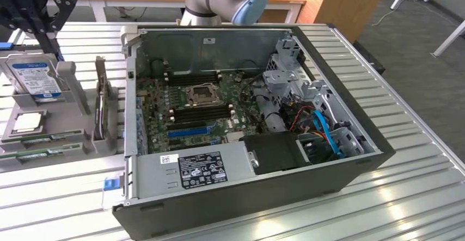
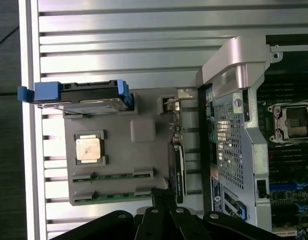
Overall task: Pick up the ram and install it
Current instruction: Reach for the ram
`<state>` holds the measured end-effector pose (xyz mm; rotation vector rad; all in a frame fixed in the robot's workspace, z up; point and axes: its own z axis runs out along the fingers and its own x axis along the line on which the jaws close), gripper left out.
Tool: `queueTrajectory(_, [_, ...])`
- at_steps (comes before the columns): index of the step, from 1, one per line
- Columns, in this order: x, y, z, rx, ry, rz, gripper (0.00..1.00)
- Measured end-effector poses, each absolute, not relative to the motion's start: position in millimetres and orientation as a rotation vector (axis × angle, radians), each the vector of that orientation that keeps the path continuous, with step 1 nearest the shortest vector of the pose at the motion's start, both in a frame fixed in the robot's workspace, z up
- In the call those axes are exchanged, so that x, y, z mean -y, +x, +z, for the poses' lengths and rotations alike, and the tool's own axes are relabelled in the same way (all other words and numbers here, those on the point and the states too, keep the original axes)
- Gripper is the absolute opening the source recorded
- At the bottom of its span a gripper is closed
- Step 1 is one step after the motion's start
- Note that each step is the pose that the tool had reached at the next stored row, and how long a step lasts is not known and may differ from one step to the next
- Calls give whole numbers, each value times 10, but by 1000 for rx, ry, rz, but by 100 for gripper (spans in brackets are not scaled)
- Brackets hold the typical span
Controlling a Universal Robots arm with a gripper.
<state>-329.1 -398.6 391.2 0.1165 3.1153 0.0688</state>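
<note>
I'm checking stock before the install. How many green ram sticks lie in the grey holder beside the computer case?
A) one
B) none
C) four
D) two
D: one ram stick and a second ram stick lie side by side in the grey holder, near the processor chip.

The gripper (image 2: pixel 164 194), fingers pressed together, sits by the ends of two ram sticks (image 2: pixel 113 176) slotted in a grey holder tray (image 2: pixel 123 155). The tray also carries a CPU chip (image 2: pixel 88 148), a blue-framed hard drive (image 2: pixel 81 95) and an upright expansion card (image 2: pixel 177 167). The open computer case (image 2: pixel 234 60) lies just beside it.
</note>
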Motion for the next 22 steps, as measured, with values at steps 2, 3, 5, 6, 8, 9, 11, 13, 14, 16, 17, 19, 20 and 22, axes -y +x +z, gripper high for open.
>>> queueTrajectory(2, [3986,-3319,3913,-3115,117,69,10])
queueTrajectory(3, [3986,-3333,3913,-3115,117,69,10])
queueTrajectory(5, [3987,-3362,3913,-3115,116,69,10])
queueTrajectory(6, [3987,-3376,3913,-3115,116,69,10])
queueTrajectory(8, [3987,-3407,3913,-3115,116,69,10])
queueTrajectory(9, [3987,-3421,3912,-3115,116,69,10])
queueTrajectory(11, [3987,-3450,3912,-3115,116,69,10])
queueTrajectory(13, [3987,-3480,3912,-3115,116,69,10])
queueTrajectory(14, [3986,-3495,3912,-3115,116,69,10])
queueTrajectory(16, [3987,-3524,3912,-3115,116,69,10])
queueTrajectory(17, [3986,-3539,3912,-3115,116,69,10])
queueTrajectory(19, [3986,-3570,3912,-3115,116,69,10])
queueTrajectory(20, [3987,-3586,3912,-3115,116,69,10])
queueTrajectory(22, [3986,-3615,3911,-3115,116,69,10])
